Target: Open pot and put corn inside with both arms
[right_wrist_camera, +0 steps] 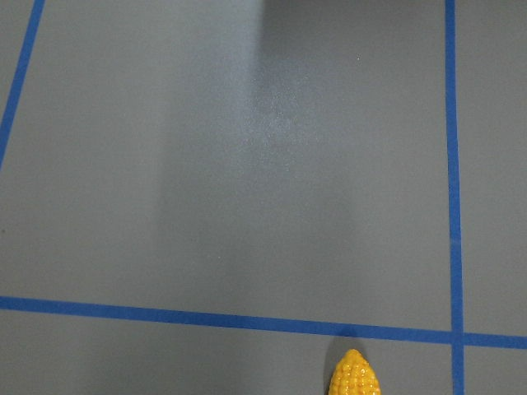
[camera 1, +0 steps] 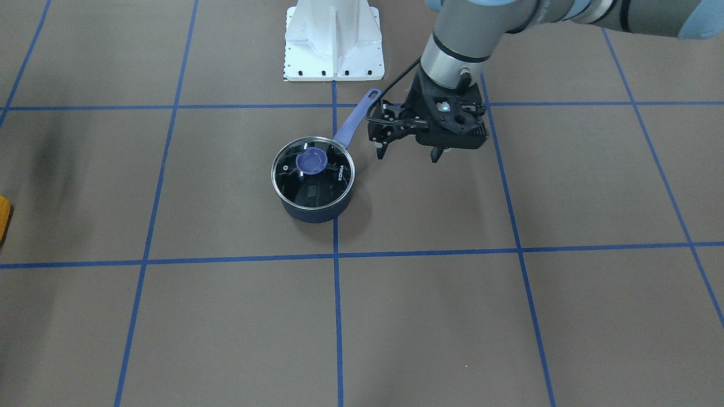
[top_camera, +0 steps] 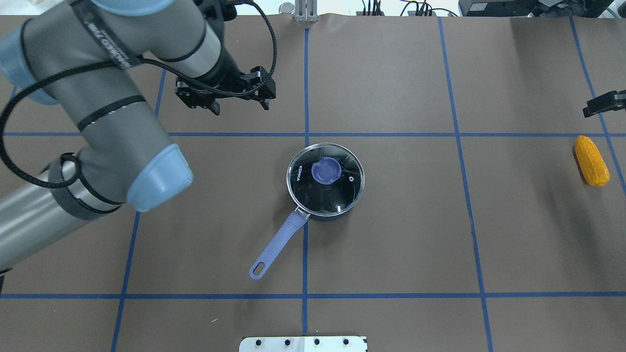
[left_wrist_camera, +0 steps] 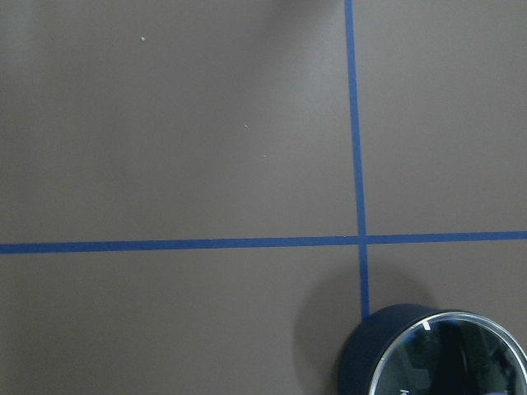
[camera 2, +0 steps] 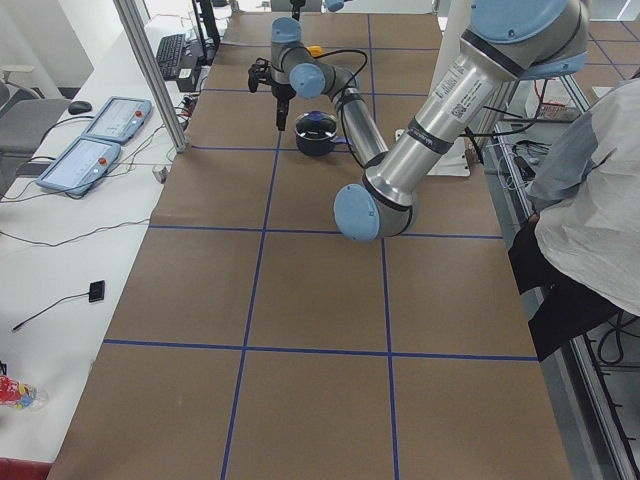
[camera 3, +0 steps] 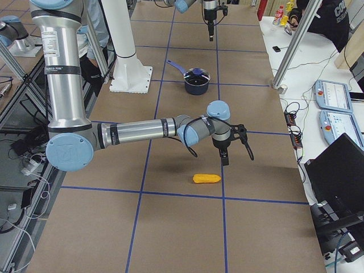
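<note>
Left arm (top_camera: 112, 122) enters at the near left corner of the overhead view and bends at the elbow toward the far side of the table (top_camera: 415, 234). Left gripper (top_camera: 240, 106) points down above the table with its two fingers spread apart and nothing between them. It stands on the robot's left of the pot (camera 1: 314, 213), touching neither rim nor handle (top_camera: 279, 243). Right gripper (camera 3: 223, 158) hangs above the table at the robot's right end. Only part of it enters the overhead view, so whether its fingers are apart or together cannot be told. Corn (top_camera: 592, 160) lies flat on the table near the right gripper, not in contact with it and well apart from the pot. Pot sits at a crossing of the blue tape lines (top_camera: 459, 195), with the glass lid (top_camera: 313, 193) seated on its rim and a blue knob (top_camera: 326, 171) at the lid's centre. Handle points toward the white base (top_camera: 303, 343).
</note>
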Available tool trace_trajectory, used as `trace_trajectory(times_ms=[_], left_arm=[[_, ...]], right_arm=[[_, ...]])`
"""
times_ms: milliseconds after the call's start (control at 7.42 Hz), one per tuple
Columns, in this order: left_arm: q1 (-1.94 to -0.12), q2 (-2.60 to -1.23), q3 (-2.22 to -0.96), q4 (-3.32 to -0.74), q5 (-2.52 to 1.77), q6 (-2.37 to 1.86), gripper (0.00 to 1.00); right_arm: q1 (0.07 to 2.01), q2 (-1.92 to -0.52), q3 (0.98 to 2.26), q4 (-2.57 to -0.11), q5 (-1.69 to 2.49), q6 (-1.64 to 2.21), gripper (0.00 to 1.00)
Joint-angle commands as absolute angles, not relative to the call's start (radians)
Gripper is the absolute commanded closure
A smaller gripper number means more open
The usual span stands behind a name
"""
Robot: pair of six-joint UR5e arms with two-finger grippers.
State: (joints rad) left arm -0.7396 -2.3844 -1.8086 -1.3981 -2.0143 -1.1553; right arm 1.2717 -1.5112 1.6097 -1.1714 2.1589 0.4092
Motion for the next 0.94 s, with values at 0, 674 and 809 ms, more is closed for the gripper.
trace_trajectory(times_ms=[0, 674, 809], left_arm=[[-0.611, -2.535, -1.697, -1.307, -1.89, -1.276, 0.0], [-0.457, -2.589, -1.513, -1.406, -1.769, -1.368, 0.01], [-0.457, -2.589, -1.5, -1.42, -1.769, -1.37, 0.01]], right_arm=[[1.272, -1.517, 1.548, -1.088, 2.16, 0.391, 0.0], [1.272, -1.517, 1.523, -1.055, 2.16, 0.39, 0.0], [1.272, -1.517, 1.523, -1.055, 2.16, 0.39, 0.0]])
